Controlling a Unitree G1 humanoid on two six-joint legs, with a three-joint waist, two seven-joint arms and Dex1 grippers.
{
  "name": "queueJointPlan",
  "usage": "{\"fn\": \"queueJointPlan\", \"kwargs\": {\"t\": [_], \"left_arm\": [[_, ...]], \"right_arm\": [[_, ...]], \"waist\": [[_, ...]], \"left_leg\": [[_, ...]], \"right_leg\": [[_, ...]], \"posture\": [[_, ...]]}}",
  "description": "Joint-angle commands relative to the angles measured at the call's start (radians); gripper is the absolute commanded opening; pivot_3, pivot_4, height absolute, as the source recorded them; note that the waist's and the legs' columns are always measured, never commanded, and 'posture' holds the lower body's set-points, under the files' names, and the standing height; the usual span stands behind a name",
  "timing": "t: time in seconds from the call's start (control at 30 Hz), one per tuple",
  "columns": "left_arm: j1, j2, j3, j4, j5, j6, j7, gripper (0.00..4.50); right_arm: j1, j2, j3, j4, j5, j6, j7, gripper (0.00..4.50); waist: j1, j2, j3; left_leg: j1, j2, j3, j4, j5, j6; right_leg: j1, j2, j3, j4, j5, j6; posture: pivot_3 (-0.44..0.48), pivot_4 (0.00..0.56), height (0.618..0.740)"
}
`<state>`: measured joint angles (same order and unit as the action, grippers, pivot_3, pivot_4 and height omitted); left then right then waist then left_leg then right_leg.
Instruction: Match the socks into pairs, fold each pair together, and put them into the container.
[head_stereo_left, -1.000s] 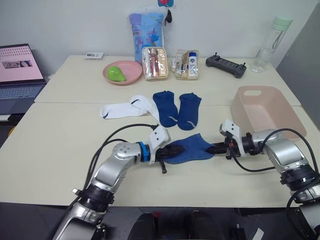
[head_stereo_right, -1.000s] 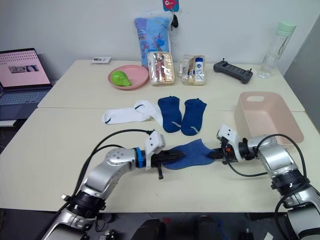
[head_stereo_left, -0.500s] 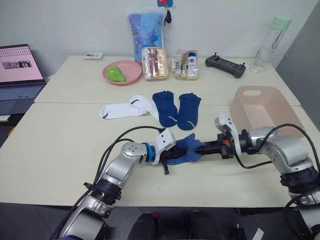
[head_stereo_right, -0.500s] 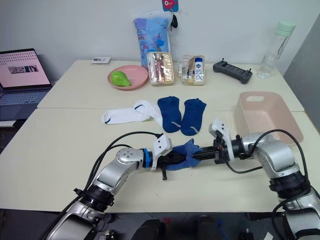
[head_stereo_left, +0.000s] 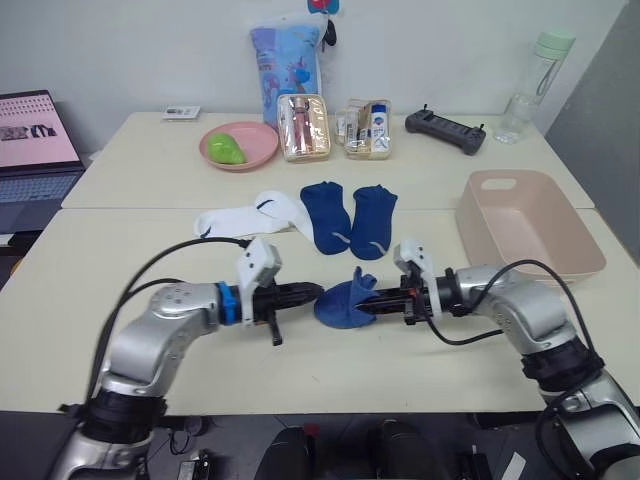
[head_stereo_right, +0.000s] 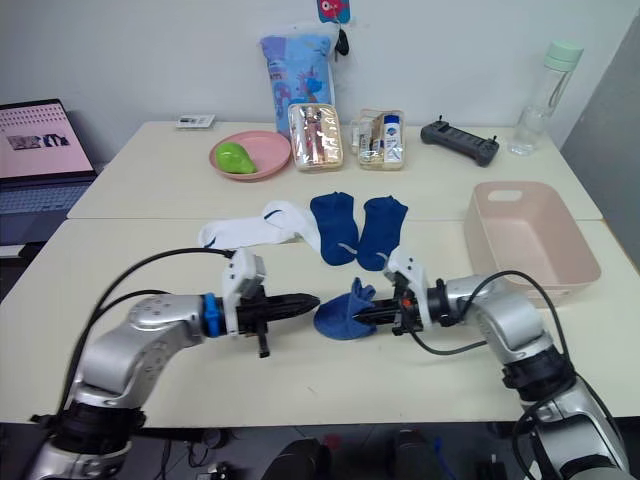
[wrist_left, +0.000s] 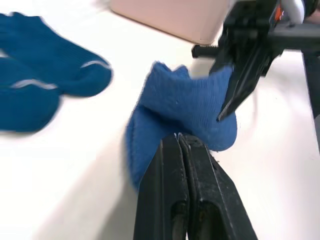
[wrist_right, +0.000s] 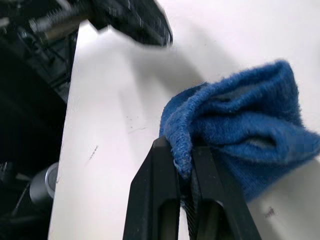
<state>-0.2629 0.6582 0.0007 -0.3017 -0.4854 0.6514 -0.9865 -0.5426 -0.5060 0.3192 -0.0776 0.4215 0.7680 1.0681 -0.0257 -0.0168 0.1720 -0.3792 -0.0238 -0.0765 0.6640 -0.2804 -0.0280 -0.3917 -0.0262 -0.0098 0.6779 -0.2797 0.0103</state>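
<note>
A dark blue sock bundle (head_stereo_left: 338, 304) lies folded over on the front table, with my right gripper (head_stereo_left: 363, 306) shut on its edge (wrist_right: 183, 150) from the right. My left gripper (head_stereo_left: 316, 290) is shut with nothing between its fingers; its tip (wrist_left: 179, 139) sits just left of the bundle. Two more dark blue socks (head_stereo_left: 322, 214) (head_stereo_left: 374, 221) lie flat side by side behind it. Two white socks (head_stereo_left: 246, 212) lie overlapped to their left. The pale pink container (head_stereo_left: 560, 260) stands at the right, with nothing in it.
On the rear table stand a pink plate (head_stereo_left: 215, 158) with a green object, two clear pouches (head_stereo_left: 306, 127) (head_stereo_left: 366, 115), a blue printed bag (head_stereo_left: 286, 58), a black controller (head_stereo_left: 446, 127) and a bottle (head_stereo_left: 534, 72). A laptop (head_stereo_left: 28, 150) sits at far left.
My left gripper let go of the blue sock and drew back to the left. My right gripper carried the sock's cuff end leftward, folding it over into a bundle.
</note>
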Motion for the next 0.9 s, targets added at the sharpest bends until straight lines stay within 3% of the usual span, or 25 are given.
{"fn": "queueJointPlan", "kwargs": {"t": [0.03,0.13,0.37,0.7,0.9], "left_arm": [[-0.006,-0.004,0.035,-0.032,-0.016,-0.010,0.037,0.03],[-0.015,-0.019,0.036,-0.035,-0.027,-0.009,0.061,0.03],[-0.019,-0.026,0.025,-0.044,-0.033,-0.020,0.080,0.00],[-0.127,-0.081,-0.047,-0.013,-0.037,-0.039,0.049,0.00],[-0.113,-0.071,-0.191,0.046,0.092,-0.122,0.019,0.00]], "right_arm": [[-0.043,0.037,0.032,0.013,-0.021,-0.045,0.012,0.00],[-0.052,0.057,0.049,0.032,-0.040,-0.069,0.015,0.00],[-0.058,0.058,0.038,0.004,-0.019,-0.070,0.047,2.20],[-0.053,0.001,-0.033,-0.112,0.102,0.055,0.078,2.20],[-0.014,-0.097,-0.052,-0.052,0.028,-0.009,0.056,2.20]], "waist": [[0.000,0.000,0.000],[0.000,0.000,0.000],[-0.001,0.000,0.000],[0.000,0.000,0.000],[0.001,0.000,0.000]], "left_leg": [[0.000,0.000,0.000,0.000,0.000,0.000],[0.000,0.000,0.000,0.000,0.000,0.000],[0.000,0.000,0.000,0.000,0.000,0.000],[-0.001,0.000,0.000,0.000,0.000,0.000],[0.000,0.000,0.000,0.000,0.000,0.000]], "right_leg": [[0.000,0.000,0.000,0.000,0.000,0.000],[0.000,0.000,0.000,0.000,0.000,0.000],[-0.001,0.000,0.000,0.000,0.000,0.000],[0.000,0.000,0.000,0.000,0.000,0.000],[0.000,0.000,0.000,0.000,0.000,0.000]], "posture": [[0.000,0.150,0.740],[0.000,0.150,0.740],[0.000,0.150,0.740],[0.000,0.150,0.740],[0.000,0.150,0.740]]}}
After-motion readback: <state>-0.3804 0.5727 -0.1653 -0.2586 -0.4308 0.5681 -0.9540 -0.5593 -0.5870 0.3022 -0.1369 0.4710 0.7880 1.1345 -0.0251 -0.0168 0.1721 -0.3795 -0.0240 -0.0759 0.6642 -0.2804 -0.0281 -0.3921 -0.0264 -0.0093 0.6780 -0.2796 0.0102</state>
